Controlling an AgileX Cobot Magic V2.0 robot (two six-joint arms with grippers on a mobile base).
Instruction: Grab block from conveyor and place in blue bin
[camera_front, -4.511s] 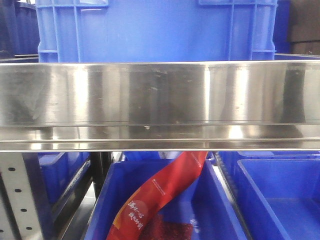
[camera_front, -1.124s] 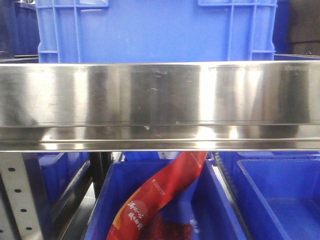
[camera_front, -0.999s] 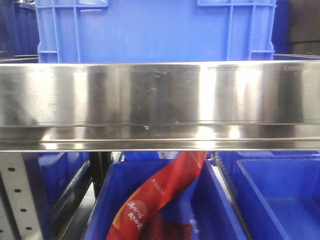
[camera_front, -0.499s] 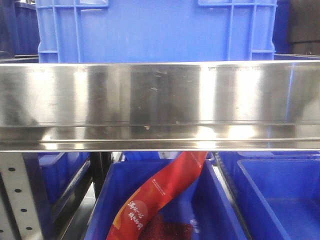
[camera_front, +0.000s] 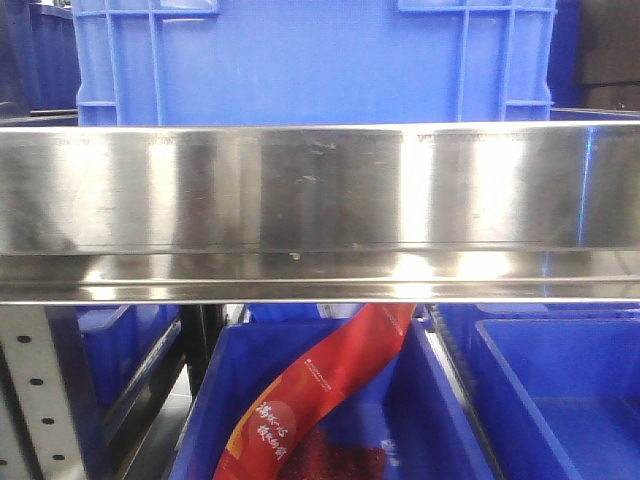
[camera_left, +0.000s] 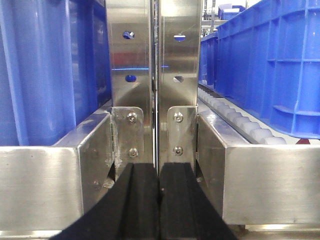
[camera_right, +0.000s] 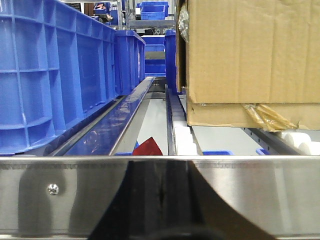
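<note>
Pincer (camera_left: 159, 200) of left arm closed, facing steel rail (camera_left: 260, 180)

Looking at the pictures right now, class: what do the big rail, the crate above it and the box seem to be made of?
The rail looks like brushed stainless steel: mirror-like glare bands and fine scratches. The crate seems moulded plastic: uniform glossy blue with raised ribs. The box appears to be corrugated cardboard: matt brown, creased, with crinkled tape under its edge.

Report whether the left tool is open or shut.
Shut: the left tool shows its two black fingers pressed together, nothing between them.
</note>
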